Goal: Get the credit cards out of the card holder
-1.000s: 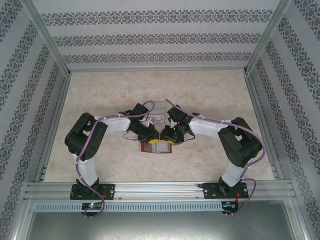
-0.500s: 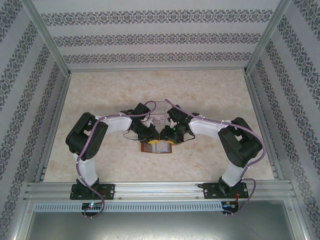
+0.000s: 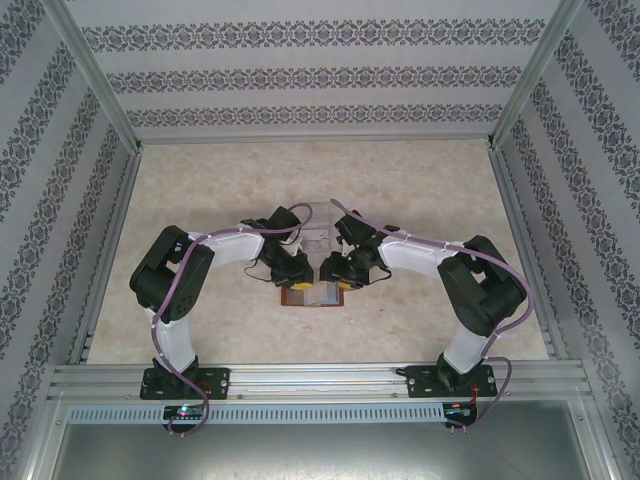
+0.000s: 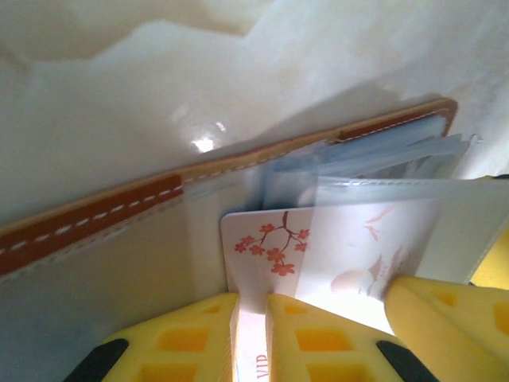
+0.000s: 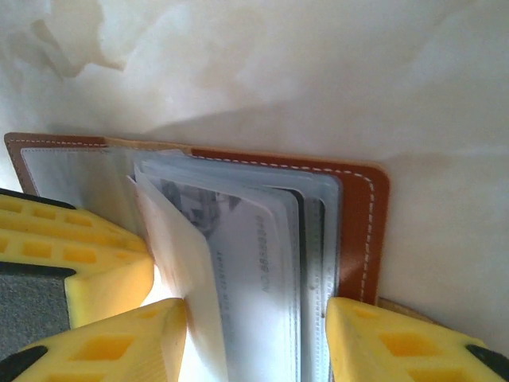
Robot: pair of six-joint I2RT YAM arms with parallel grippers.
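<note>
The blossom-print credit card (image 4: 274, 247) lies under the near-closed left pincer (image 4: 251, 309); right pincer (image 5: 254, 312) half open, astride the sleeves (image 5: 262, 239), gripping nothing. The card holder (image 3: 313, 294) lies open on the worktop (image 3: 430, 190). We'd pull straight along the pocket, right bracing the leather.

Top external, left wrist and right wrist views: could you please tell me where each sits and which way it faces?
Top external: above and behind, facing down on the table, left arm, right arm and card holder.
Left wrist: on the left hand, facing along its fingers, slightly open over a credit card.
Right wrist: on the right hand, fingers open astride the sleeves.
Both wrist views share the card holder.
</note>
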